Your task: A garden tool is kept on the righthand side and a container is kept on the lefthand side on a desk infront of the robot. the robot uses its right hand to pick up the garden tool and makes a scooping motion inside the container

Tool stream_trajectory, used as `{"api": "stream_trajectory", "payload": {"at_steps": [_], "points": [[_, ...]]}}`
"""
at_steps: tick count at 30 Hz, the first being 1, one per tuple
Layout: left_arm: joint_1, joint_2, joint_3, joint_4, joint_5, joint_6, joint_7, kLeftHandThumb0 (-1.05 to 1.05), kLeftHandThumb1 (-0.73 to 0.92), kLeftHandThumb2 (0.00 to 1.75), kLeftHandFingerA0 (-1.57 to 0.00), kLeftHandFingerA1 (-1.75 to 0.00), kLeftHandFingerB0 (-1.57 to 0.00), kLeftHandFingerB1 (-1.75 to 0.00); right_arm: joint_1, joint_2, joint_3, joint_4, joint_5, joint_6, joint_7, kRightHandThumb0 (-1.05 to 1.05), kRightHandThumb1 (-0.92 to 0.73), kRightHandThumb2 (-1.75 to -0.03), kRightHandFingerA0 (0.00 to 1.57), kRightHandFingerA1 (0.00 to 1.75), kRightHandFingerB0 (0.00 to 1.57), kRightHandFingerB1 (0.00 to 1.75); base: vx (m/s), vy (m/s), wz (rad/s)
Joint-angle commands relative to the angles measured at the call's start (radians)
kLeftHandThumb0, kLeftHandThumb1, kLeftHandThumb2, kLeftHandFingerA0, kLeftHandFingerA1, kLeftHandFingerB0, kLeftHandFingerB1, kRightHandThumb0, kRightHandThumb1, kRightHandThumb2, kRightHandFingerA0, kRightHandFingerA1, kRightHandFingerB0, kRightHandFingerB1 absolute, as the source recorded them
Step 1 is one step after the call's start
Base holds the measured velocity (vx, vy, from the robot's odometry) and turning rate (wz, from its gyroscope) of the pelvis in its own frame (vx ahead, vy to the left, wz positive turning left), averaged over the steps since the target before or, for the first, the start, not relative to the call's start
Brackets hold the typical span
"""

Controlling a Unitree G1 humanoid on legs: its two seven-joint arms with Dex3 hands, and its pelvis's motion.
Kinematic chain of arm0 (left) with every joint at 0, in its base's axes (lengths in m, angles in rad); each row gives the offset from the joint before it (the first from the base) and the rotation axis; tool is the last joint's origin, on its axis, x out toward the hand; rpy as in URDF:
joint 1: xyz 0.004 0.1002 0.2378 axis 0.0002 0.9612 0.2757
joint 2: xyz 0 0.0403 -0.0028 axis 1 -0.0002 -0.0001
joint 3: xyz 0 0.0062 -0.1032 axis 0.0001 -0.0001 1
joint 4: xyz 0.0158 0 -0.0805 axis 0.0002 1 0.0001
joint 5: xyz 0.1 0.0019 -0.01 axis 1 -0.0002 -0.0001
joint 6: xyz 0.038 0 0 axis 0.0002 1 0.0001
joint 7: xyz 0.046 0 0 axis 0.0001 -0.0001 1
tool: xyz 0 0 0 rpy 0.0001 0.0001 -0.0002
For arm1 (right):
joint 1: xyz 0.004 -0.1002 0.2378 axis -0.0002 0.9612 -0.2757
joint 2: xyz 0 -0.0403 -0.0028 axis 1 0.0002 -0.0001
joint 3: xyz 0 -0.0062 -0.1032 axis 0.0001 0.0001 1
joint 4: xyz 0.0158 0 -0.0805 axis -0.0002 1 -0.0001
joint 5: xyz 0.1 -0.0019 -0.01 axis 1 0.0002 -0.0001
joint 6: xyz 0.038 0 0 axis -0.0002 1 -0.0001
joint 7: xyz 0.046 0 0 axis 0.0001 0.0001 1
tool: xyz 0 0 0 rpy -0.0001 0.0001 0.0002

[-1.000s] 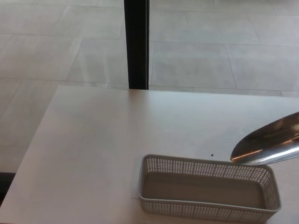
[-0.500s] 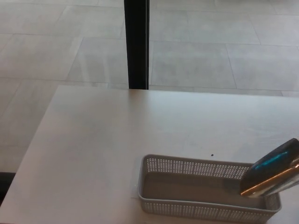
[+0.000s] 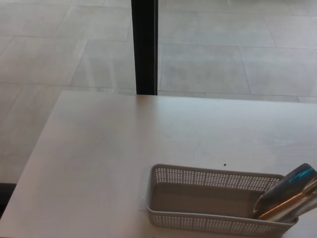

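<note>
Neither hand visible, finger state can't be told. Metal trowel blade (image 3: 287, 199) enters from right edge, tip dipped inside right end of grey perforated basket (image 3: 198, 218). Basket sits near front edge of white desk (image 3: 109, 148). Black post (image 3: 144, 47) behind desk, tiled floor (image 3: 237, 49) beyond.

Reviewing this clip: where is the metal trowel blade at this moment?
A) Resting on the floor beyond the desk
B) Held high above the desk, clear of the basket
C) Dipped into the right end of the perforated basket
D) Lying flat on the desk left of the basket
C: the shiny trowel blade comes in from the right edge, its tip down inside the right end of the grey perforated basket, below the rim.
</note>
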Motion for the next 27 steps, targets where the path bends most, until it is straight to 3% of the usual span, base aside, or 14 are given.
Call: {"api": "stream_trajectory", "payload": {"at_steps": [1, 2, 3, 4, 6, 12, 13, 14, 15, 16, 17, 23, 26, 27], "points": [[0.008, 0.01, 0.006, 0.008, -0.005, -0.014, -0.008, -1.03, -0.23, 1.41, -1.18, -0.9, -1.03, -0.97, 0.13, 0.059, -0.073, -0.295, 0.069, 0.279, 0.533, -0.52, -0.42, -0.88, 1.19, 1.42, 0.92, 1.26, 0.0, 0.0, 0.0], [0.008, 0.009, 0.006, 0.008, -0.005, -0.014, -0.008, -1.03, -0.23, 1.41, -1.18, -0.9, -1.03, -0.97, 0.132, 0.059, -0.075, -0.299, 0.069, 0.281, 0.537, -0.52, -0.42, -0.88, 1.19, 1.42, 0.92, 1.26, 0.0, 0.0, 0.0], [0.009, 0.009, 0.003, 0.009, -0.003, -0.015, -0.007, -1.05, -0.21, 1.4, -1.27, -0.99, -1.12, -1.01, 0.142, 0.076, -0.073, -0.335, 0.083, 0.294, 0.575, -0.38, -0.63, -0.69, 0.9, 1.75, 0.73, 1.51, 0.0, 0.0, 0.0], [0.01, 0.008, 0.002, 0.01, -0.001, -0.017, -0.007, -1.02, -0.24, 1.39, -1.21, -0.89, -1.03, -0.93, 0.152, 0.087, -0.072, -0.365, 0.088, 0.304, 0.599, -0.5, -0.47, -0.91, 1.19, 1.39, 0.89, 1.2, 0.0, 0.0, 0.0], [0.014, 0.007, -0.003, 0.005, 0.004, -0.022, -0.002, -0.99, -0.27, 1.37, -1.32, -0.89, -1.19, -0.86, 0.172, 0.112, -0.065, -0.433, 0.07, 0.333, 0.652, -0.48, -0.54, -0.97, 1.17, 1.37, 0.85, 1.14, 0.0, 0.0, 0.0], [0.017, 0.001, 0.004, 0.008, -0.007, -0.024, -0.017, -1.05, -0.26, 1.44, -1.36, -0.84, -1.19, -0.86, 0.204, 0.193, -0.035, -0.53, 0.033, 0.395, 0.765, -0.51, -0.58, -0.97, 1.16, 1.38, 0.82, 1.15, 0.0, 0.0, 0.0], [0.018, 0.002, 0.001, 0.008, -0.004, -0.027, -0.016, -1.05, -0.29, 1.38, -1.35, -0.83, -1.12, -0.88, 0.206, 0.206, -0.028, -0.538, 0.008, 0.405, 0.778, -0.46, -0.77, -0.63, 0.85, 1.75, 0.72, 1.46, 0.0, 0.0, 0.0], [0.022, 0.0, 0.0, 0.008, -0.003, -0.031, -0.018, -1.05, -0.29, 1.37, -1.3, -0.86, -1.07, -0.91, 0.209, 0.231, -0.016, -0.556, 0.016, 0.425, 0.83, -0.45, -0.61, -1.02, 1.14, 1.34, 0.84, 1.12, 0.0, 0.0, 0.0], [0.026, -0.001, -0.001, 0.005, -0.002, -0.036, -0.02, -1.01, -0.27, 1.37, -1.35, -0.83, -1.23, -0.8, 0.21, 0.251, -0.006, -0.566, 0.005, 0.442, 0.867, -0.44, -0.61, -1.03, 1.15, 1.33, 0.83, 1.1, 0.0, 0.0, 0.0], [0.026, -0.001, -0.001, 0.006, -0.001, -0.037, -0.019, -1.05, -0.19, 1.46, -1.36, -0.83, -1.21, -0.88, 0.212, 0.269, 0.001, -0.571, -0.013, 0.456, 0.88, -0.43, -0.61, -1.02, 1.14, 1.32, 0.83, 1.07, 0.0, 0.0, 0.0], [0.026, -0.001, -0.003, 0.003, 0.001, -0.031, -0.012, -0.96, -0.29, 1.39, -1.38, -0.81, -1.15, -0.9, 0.219, 0.283, 0.005, -0.583, -0.018, 0.472, 0.908, -0.4, -0.77, -0.65, 0.84, 1.74, 0.79, 1.17, 0.0, 0.0, 0.0], [0.032, -0.004, -0.003, 0.0, 0.002, -0.039, -0.013, -1.05, -0.29, 1.42, -1.36, -0.81, -1.16, -0.88, 0.253, 0.388, 0.022, -0.599, -0.08, 0.56, 0.971, -0.37, -0.77, -0.67, 0.85, 1.74, 0.86, 0.91, 0.0, 0.0, 0.0], [0.03, -0.003, -0.001, -0.001, -0.001, -0.036, -0.012, -0.98, -0.23, 1.37, -1.33, -0.91, -1.19, -0.92, 0.249, 0.426, 0.027, -0.594, -0.071, 0.579, 0.996, -0.4, -0.74, -0.66, 0.87, 1.73, 0.83, 1.02, 0.0, 0.0, 0.0], [0.032, -0.003, -0.002, -0.002, 0.0, -0.038, -0.013, -0.96, -0.22, 1.37, -1.24, -0.85, -1.12, -0.84, 0.251, 0.441, 0.03, -0.597, -0.074, 0.587, 1.011, -0.4, -0.75, -0.68, 0.86, 1.71, 0.84, 0.9, 0.0, 0.0, 0.0]]}}
